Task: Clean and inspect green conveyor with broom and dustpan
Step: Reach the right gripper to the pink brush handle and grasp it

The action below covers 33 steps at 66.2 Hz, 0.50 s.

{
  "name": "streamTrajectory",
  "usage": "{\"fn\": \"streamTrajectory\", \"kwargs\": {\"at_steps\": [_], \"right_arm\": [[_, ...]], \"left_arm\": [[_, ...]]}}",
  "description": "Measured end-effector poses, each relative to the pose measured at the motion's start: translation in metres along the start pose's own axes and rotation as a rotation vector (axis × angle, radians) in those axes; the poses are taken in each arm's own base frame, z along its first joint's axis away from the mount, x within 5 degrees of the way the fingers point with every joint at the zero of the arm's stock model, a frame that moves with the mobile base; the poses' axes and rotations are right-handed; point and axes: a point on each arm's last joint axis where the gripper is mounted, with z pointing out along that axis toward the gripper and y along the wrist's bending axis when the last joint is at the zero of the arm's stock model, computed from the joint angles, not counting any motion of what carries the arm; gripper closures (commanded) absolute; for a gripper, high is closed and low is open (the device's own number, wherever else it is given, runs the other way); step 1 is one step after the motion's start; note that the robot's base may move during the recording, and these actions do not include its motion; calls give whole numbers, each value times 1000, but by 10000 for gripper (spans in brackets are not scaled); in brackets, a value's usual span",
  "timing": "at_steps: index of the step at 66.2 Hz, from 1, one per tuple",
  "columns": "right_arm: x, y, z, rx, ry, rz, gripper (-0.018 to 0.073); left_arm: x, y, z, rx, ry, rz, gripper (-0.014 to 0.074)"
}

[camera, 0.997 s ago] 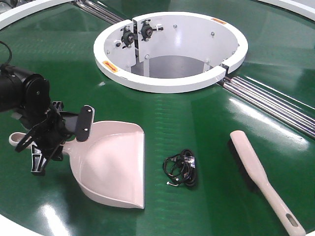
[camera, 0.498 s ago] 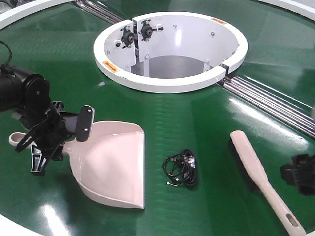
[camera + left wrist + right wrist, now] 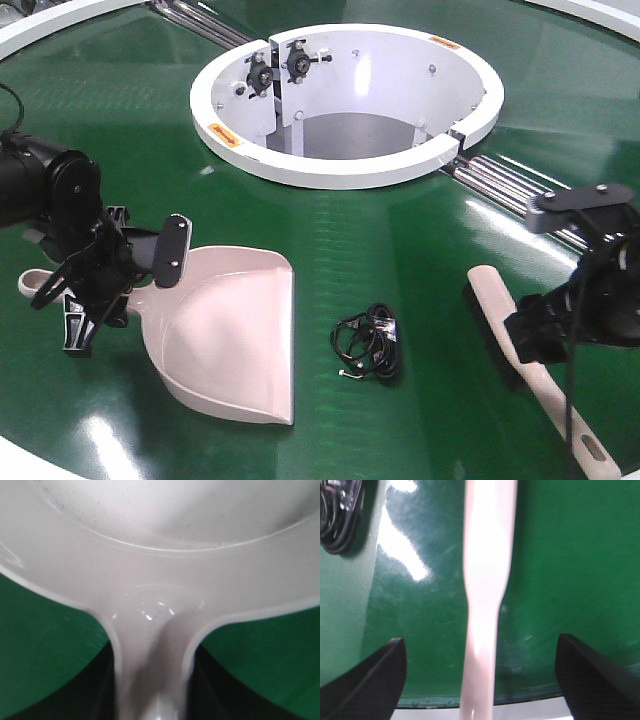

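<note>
moved in from the right edge within the last second: right gripper (image 3: 480, 640), hanging over the broom (image 3: 487, 540) on the near right of the green conveyor (image 3: 400, 230), jaws spread wide, flanking the tapered handle without touching it. unmoved meanwhile: left gripper (image 3: 125, 287) astride the handle of the dustpan (image 3: 235, 340) at near left; cannot tell whether pinching it or only straddling it. lying between pan and brush: small black cable tangle (image 3: 368, 343), apparently the debris. judged step: taking up the broom. best done by keeping the handle centred between the jaws as in the wrist view, dropping straight down, and closing across the narrow waist rather than the bristle end, low enough to grip but without scraping the glossy belt. likely to twist if gripped off-centre, being long and flat.
</note>
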Motion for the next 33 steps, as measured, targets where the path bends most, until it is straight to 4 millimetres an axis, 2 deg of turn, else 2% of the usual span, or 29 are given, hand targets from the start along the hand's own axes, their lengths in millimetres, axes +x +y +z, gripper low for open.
{"fn": "streamTrajectory", "kwargs": {"at_steps": [33], "right_arm": [[-20,3,79,5,273,5,-18]], "left_arm": [[0,0,0,0,0,0,603]]}}
